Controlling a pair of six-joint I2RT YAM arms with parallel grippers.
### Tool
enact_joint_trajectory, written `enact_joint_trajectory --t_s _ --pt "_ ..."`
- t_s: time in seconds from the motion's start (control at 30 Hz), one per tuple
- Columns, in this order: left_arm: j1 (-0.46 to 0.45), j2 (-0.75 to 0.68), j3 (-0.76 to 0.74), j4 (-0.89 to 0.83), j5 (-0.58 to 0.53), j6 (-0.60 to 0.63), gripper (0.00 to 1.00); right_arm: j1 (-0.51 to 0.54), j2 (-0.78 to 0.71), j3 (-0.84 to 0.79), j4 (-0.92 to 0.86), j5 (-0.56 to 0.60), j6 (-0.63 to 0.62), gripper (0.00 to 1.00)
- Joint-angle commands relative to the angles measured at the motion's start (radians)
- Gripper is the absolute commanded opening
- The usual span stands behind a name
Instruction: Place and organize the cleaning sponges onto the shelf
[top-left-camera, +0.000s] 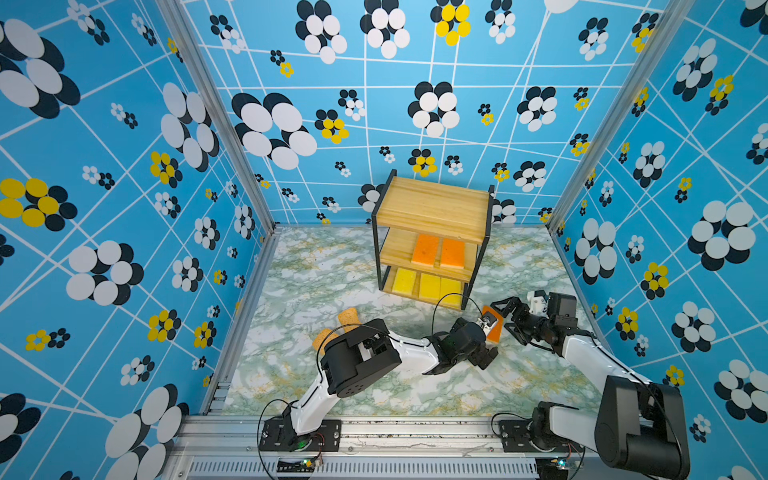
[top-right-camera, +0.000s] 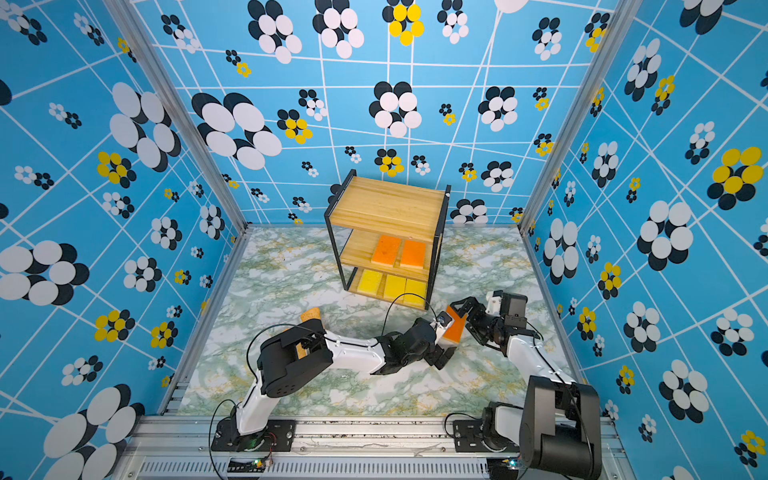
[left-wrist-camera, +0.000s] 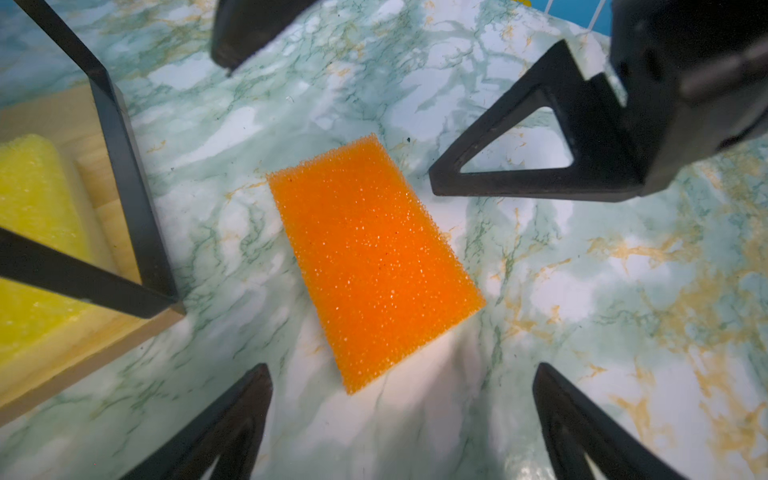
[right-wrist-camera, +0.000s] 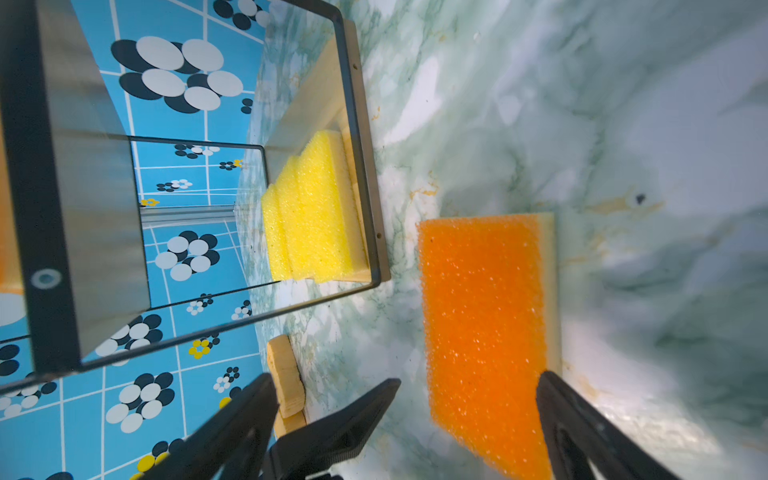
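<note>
An orange sponge lies flat on the marble table by the shelf's front right corner. My left gripper hovers open over one end of it. My right gripper is open at the other end, both fingers still clear of the sponge. The shelf holds two orange sponges on its middle board and three yellow sponges on the bottom one. Two tan sponges lie at the left, partly behind my left arm.
Blue flowered walls close the table in on three sides. An aluminium rail carrying both arm bases runs along the front. The shelf's black frame leg stands close beside the orange sponge. The two grippers are near each other.
</note>
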Motion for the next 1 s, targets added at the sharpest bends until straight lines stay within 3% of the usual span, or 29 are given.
enact_joint_trajectory --t_s 0.0,0.4,0.97 --pt "-0.003 0.031 0.037 -0.008 0.0 -0.028 0.99 -0.004 -0.025 -0.028 -0.033 0.024 -0.02 0.99" --pt "-0.003 0.058 0.077 -0.01 -0.003 -0.059 0.99 -0.004 -0.012 -0.04 -0.007 0.022 -0.009 0.99" --pt "-0.003 0.064 0.057 0.027 -0.007 -0.075 0.99 -0.003 0.031 -0.162 0.221 -0.073 0.119 0.99"
